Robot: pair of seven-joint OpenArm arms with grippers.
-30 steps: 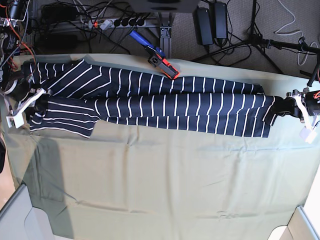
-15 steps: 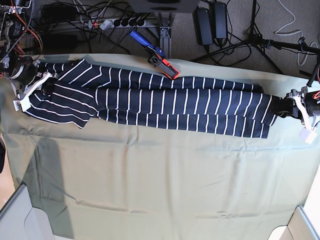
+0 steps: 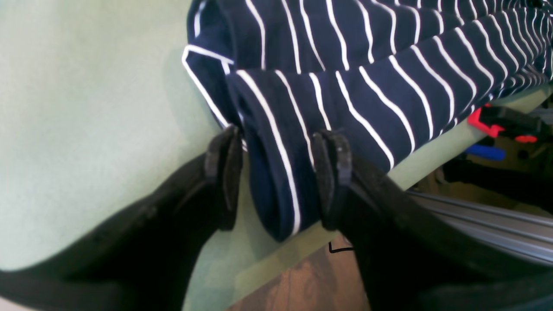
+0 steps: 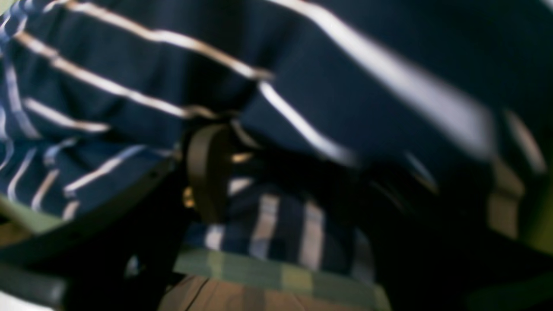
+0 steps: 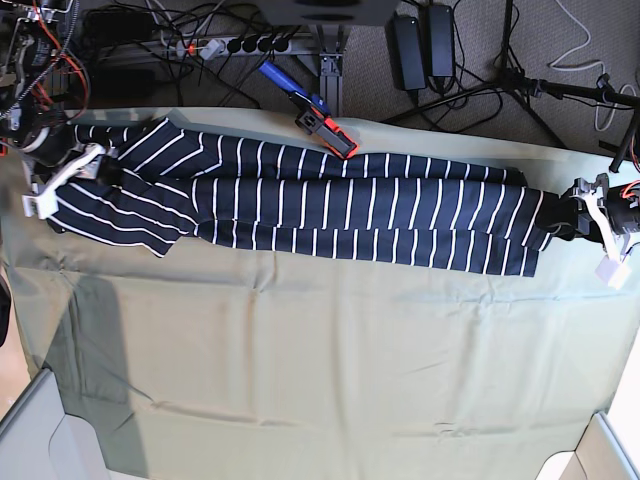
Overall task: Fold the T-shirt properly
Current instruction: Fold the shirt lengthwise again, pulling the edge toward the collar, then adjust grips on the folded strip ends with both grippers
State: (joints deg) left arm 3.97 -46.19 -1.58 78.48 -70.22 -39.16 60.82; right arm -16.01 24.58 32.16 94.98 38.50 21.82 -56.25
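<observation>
T-shirt: dark navy with thin white stripes, folded lengthwise into a long narrow band across the upper part of the base frame, on the olive-green cloth. One sleeve end fans out at the upper left.

Left gripper: at the right edge of the base frame, at the band's end. In the left wrist view its two black pads stand apart, with a rolled fold of the striped fabric lying between them; the right pad touches the fabric and a narrow gap shows at the left pad. Not clamped.

Right gripper: at the upper left of the base frame, on the sleeve end. The right wrist view is blurred and filled with striped fabric; one finger is visible, so I cannot tell whether the jaws are apart or together.

Clamp: red and black with a blue handle, at the cloth's far edge, upper centre, just beside the shirt.

Floor beyond table: cables and a power strip.
</observation>
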